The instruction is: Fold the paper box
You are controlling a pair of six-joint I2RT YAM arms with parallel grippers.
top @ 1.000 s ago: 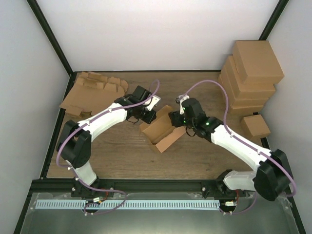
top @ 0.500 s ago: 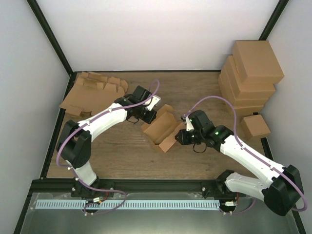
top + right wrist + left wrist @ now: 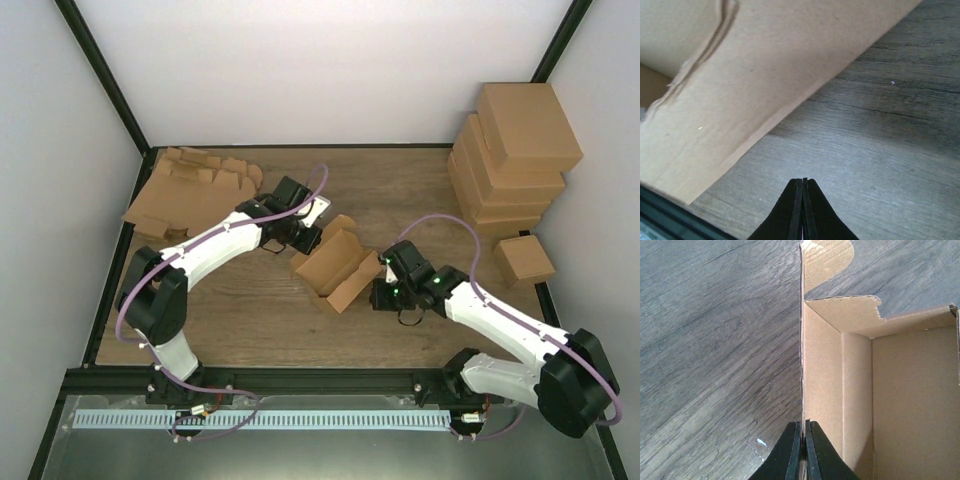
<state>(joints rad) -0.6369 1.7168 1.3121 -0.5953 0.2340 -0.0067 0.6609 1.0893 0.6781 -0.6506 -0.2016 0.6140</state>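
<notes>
Now | step: walls going up, paper box [image 3: 335, 268] half-formed mid-tabletop [image 3: 250, 320] | left claw [image 3: 803, 426] clamped on its side wall [image 3: 820, 380] | right claw [image 3: 803, 182] pressed together, empty, beside outer panel [image 3: 765, 90] | next: likely push that panel inward

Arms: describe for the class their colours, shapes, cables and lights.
The left arm and right arm have white shells with black joints. A purple cable loops along each. Green lights glow on the right arm. The jaws are thin, black and tapered.

Open-topped, half-folded brown cardboard box [image 3: 335, 268]: one upright wall pinched between the fingers of the left gripper [image 3: 803, 429], an outer flap just beyond the right gripper [image 3: 803, 183].
</notes>
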